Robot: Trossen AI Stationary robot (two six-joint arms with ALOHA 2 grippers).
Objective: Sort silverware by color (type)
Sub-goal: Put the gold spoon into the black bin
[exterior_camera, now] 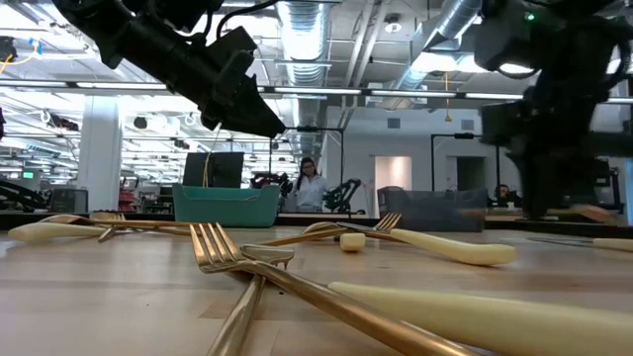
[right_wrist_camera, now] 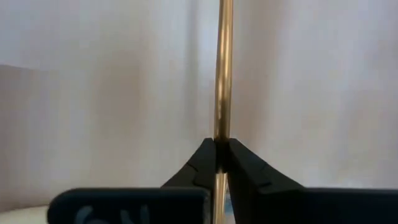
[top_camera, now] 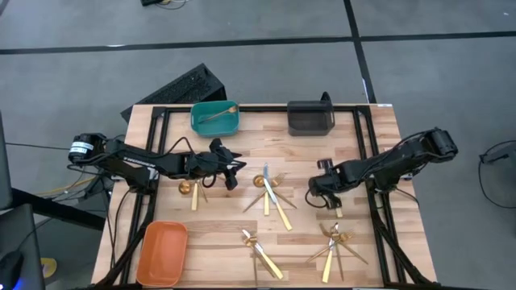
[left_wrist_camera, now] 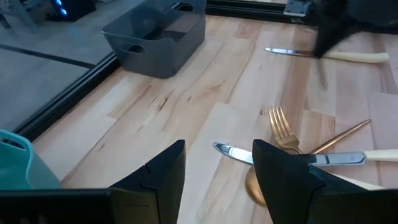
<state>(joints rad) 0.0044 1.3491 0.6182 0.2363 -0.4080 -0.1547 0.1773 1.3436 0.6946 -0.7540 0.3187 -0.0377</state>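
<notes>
While my right gripper (right_wrist_camera: 219, 155) clamps a thin gold handle (right_wrist_camera: 222, 74), it sits low. My left gripper (left_wrist_camera: 217, 174) hangs apart above a knife (left_wrist_camera: 292, 157).

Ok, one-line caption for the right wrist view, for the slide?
Right gripper pinching a slim gold-coloured utensil handle between its fingertips, just above the wooden table.

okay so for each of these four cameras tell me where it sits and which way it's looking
High: overhead, straight down on the table; both arms show.
Low: tabletop height, looking level across a fork into the room; arms hang above.
Left wrist: behind the open left end effector, facing the dark grey bin.
Right wrist: behind the right end effector, pinching a gold utensil.
High and left wrist share the grey bin.
</notes>
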